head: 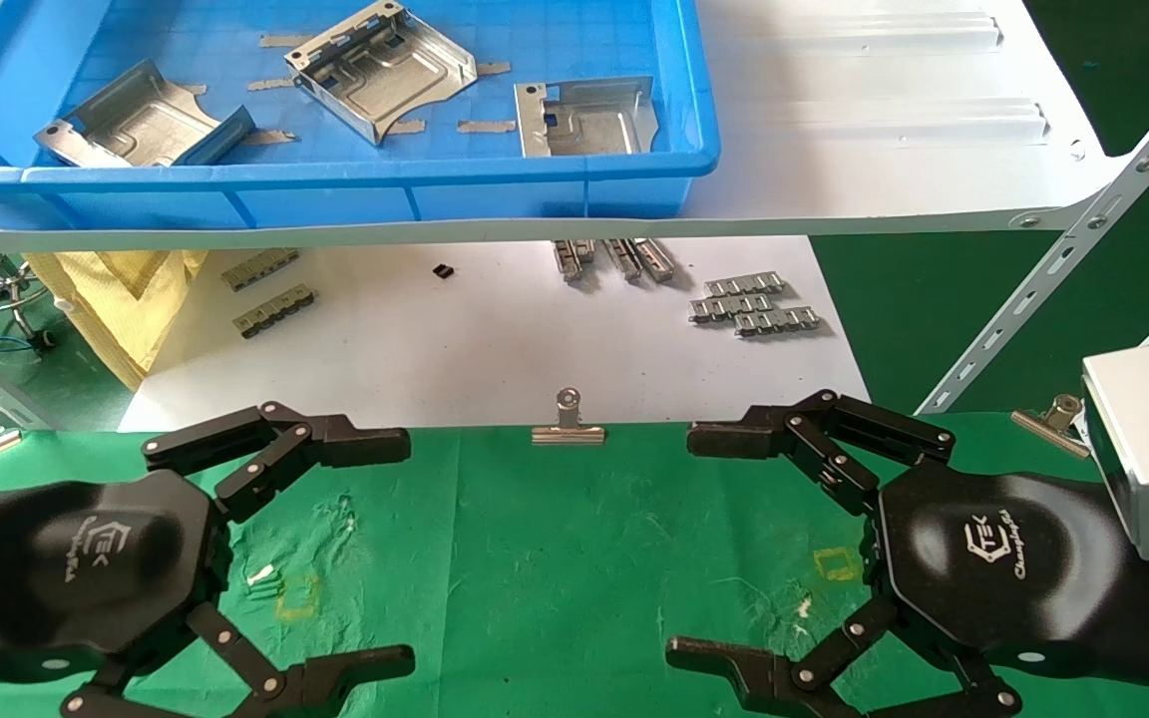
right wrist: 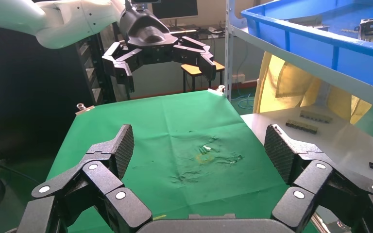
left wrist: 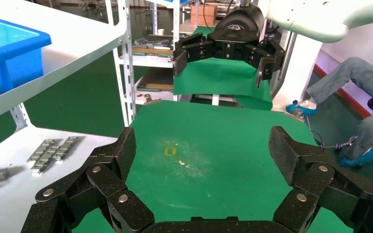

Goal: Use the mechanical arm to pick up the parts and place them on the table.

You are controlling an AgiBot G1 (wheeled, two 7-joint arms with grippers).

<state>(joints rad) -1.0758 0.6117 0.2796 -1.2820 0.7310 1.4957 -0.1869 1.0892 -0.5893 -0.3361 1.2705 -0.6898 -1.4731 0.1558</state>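
Head view: L claw [head: 390, 548] and R claw [head: 689, 543] hovered high over the green table [head: 555, 558], tips facing each other, both spread wide, nothing held. Three parts [head: 385, 70] lay in the blue bin [head: 355, 189] on the white shelf [head: 884, 120], well apart from both claws.

L wrist view: L fingers [left wrist: 119, 155] spread over the table; R claw [left wrist: 223, 53] opposite, also spread.

R wrist view: R fingers [right wrist: 116, 150] spread, empty; L claw [right wrist: 160, 56] beyond; bin [right wrist: 320, 43] w/ parts beside.
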